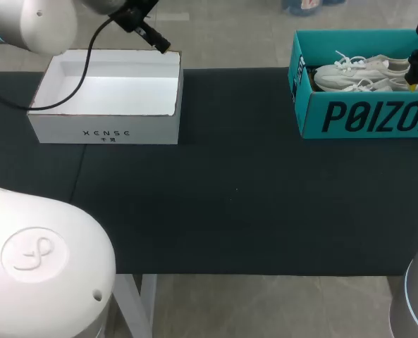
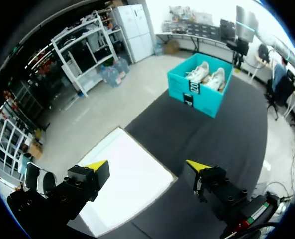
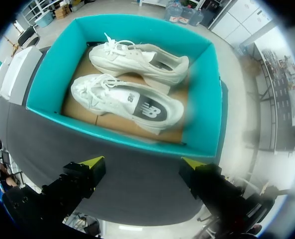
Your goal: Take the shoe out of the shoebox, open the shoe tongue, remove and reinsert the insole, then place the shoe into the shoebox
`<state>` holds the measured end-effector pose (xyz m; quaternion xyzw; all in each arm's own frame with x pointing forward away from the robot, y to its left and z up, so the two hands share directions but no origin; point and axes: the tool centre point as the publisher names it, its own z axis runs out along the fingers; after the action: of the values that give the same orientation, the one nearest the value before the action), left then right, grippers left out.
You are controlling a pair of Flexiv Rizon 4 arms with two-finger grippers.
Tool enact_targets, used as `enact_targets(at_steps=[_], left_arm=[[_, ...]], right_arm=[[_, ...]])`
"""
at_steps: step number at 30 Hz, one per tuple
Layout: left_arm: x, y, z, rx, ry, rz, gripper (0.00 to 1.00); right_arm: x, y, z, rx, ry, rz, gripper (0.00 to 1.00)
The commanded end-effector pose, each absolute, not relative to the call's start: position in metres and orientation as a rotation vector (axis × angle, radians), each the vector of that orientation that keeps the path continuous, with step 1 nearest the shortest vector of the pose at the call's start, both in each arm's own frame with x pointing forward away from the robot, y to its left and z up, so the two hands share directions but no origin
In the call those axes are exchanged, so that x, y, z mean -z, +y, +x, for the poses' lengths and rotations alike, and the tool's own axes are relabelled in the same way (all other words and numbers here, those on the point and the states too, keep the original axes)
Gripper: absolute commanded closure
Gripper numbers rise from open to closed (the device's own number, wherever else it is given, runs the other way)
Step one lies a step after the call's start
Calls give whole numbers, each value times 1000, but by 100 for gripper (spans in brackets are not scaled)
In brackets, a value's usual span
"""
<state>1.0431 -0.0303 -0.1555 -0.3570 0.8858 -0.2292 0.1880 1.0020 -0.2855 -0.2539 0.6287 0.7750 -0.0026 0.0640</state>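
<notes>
Two white shoes lie in the teal shoebox. Our right gripper hovers above it, fingers wide; the left gripper, also wide, hangs over a white box. Any grasp should approach one shoe squarely.

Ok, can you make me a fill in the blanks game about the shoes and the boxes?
1. The two white sneakers lie inside the ____ shoebox.
2. The white box on the table has ____ inside it.
3. The right gripper hangs above the shoebox with its fingers ____.
4. The table is covered in a ____ cloth.

Missing words: teal; nothing; open; black
</notes>
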Motion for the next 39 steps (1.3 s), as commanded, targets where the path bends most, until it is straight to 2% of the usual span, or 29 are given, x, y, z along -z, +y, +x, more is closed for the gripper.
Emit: enact_targets(at_steps=[1,8,24,39], left_arm=[[163,-25,1045,41,2237,-2096,0],[189,0,1040,-184,1988,-2457,0],[242,31,1026,-302,1588,-2936,0],[240,30,1022,-194,1483,-2923,0]], right_arm=[[251,-285,997,13,2333,1907,0],[246,-287,989,12,2267,2016,0],[248,-298,984,6,2075,2166,0],[249,-298,981,-21,2052,2159,0]])
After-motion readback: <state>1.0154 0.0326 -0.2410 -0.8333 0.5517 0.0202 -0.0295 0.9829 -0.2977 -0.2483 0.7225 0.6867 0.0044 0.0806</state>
